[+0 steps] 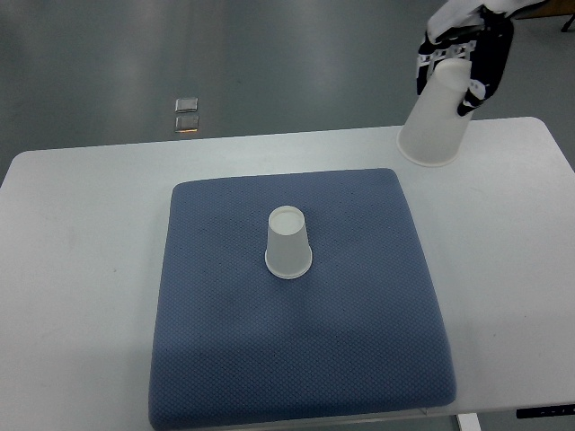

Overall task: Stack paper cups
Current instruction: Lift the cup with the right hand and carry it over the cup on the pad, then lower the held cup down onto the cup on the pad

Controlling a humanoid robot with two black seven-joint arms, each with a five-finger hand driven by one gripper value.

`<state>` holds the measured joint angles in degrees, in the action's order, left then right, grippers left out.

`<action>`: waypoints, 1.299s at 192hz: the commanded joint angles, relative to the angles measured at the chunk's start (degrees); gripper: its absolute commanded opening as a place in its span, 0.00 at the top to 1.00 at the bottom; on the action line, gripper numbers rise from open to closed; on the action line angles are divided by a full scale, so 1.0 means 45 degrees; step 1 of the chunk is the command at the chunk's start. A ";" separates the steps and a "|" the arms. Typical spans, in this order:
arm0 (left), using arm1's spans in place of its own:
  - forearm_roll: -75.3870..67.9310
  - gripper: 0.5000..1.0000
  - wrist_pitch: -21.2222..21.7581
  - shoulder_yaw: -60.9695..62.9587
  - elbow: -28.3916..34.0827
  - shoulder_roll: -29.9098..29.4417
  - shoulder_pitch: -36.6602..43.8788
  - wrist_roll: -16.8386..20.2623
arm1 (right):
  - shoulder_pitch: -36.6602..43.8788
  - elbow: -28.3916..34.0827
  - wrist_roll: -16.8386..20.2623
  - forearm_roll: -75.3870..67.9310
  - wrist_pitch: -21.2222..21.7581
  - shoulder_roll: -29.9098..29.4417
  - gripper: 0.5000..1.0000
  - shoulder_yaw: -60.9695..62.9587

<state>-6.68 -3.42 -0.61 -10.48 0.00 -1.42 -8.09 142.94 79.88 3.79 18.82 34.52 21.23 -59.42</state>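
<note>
One white paper cup (288, 242) stands upside down near the middle of the blue mat (225, 341). A second white paper cup (436, 121) hangs tilted, mouth down, over the far right part of the table, just beyond the mat's back right corner. My right hand (465, 56), black and white, grips this cup around its closed end from above. The arm enters from the top right corner. The left arm does not show.
The blue mat lies on a white table (81, 251) whose right edge runs near the picture's right side. Beyond the table's far edge, on the grey floor, sit two small shiny square objects (187, 115).
</note>
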 commanded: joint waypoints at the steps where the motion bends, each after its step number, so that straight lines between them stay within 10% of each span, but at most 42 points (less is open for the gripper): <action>1: 0.0000 0.00 -0.0003 0.0000 -0.0014 0.0000 0.0002 0.0001 | -0.0084 -0.0387 -0.0003 -0.0862 -0.0094 -0.1320 0.58 0.0177; 98: 0.0000 0.00 -0.0003 -0.0020 0.0045 0.0000 0.0002 0.0001 | -0.1607 -0.2360 0.0017 -0.2092 -0.0543 -0.4640 0.58 0.1603; 250: 0.0000 0.00 -0.0003 -0.0020 0.0005 0.0000 0.0002 0.0001 | -0.3385 -0.2555 0.0056 -0.2131 -0.1910 -0.4719 0.57 0.1623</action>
<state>-6.68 -3.44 -0.70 -10.54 0.00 -1.40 -8.08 128.34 68.38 4.04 9.32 26.29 0.00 -52.19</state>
